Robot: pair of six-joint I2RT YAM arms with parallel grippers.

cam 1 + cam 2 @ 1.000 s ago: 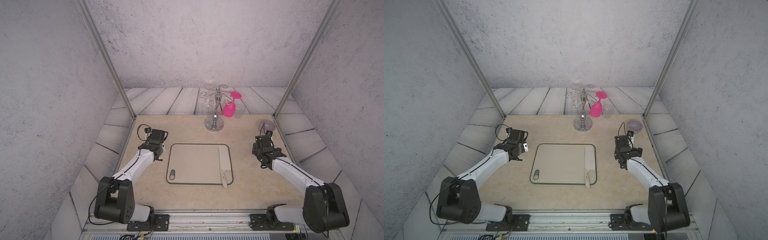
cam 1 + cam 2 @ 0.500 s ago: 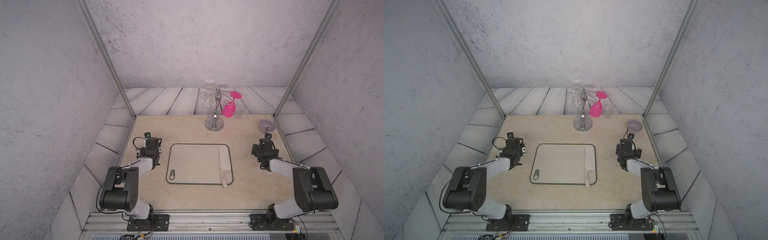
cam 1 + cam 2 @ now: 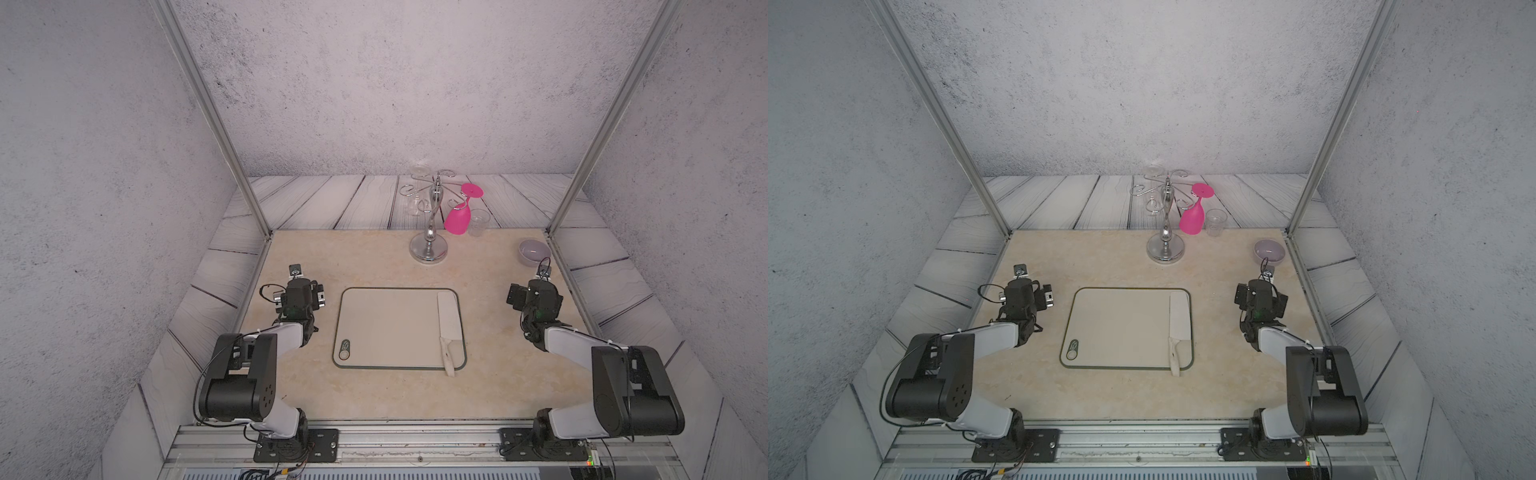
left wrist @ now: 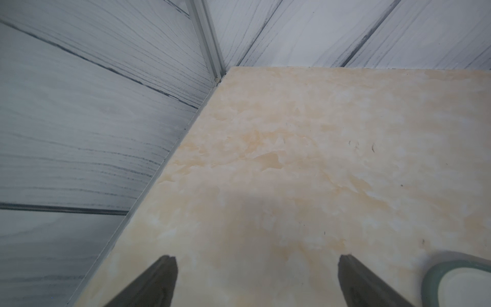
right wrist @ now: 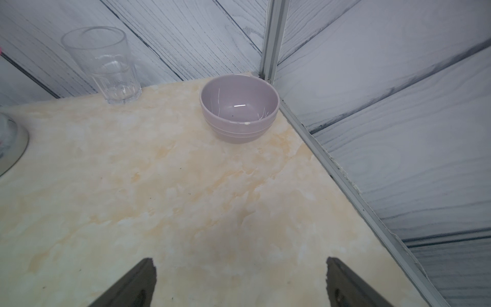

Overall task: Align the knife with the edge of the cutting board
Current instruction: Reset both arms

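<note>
The beige cutting board (image 3: 390, 328) (image 3: 1121, 328) lies flat mid-table in both top views. On it the cream knife (image 3: 448, 320) (image 3: 1179, 318) lies along the right edge, blade toward the back. Its handle sticks out a little over the near rim. My left gripper (image 3: 300, 296) (image 4: 256, 261) hovers open to the left of the board, with nothing between its fingers. The left wrist view catches one corner of the board's rim (image 4: 427, 281). My right gripper (image 3: 536, 297) (image 5: 239, 263) hangs open over bare table to the right of the board. Neither gripper touches the knife.
At the back stands a silver glass rack (image 3: 430, 245) with a pink goblet (image 3: 458, 218) hung on it. A clear tumbler (image 3: 478, 222) (image 5: 106, 66) is beside it. A lilac bowl (image 3: 534, 251) (image 5: 239, 106) sits in the back right corner, just beyond the right gripper. Walls and metal posts close in both sides.
Both arms have folded back, their elbows now raised near the front rail. The grippers stay at roughly the same spots beside the board. Knife and board have not moved.
</note>
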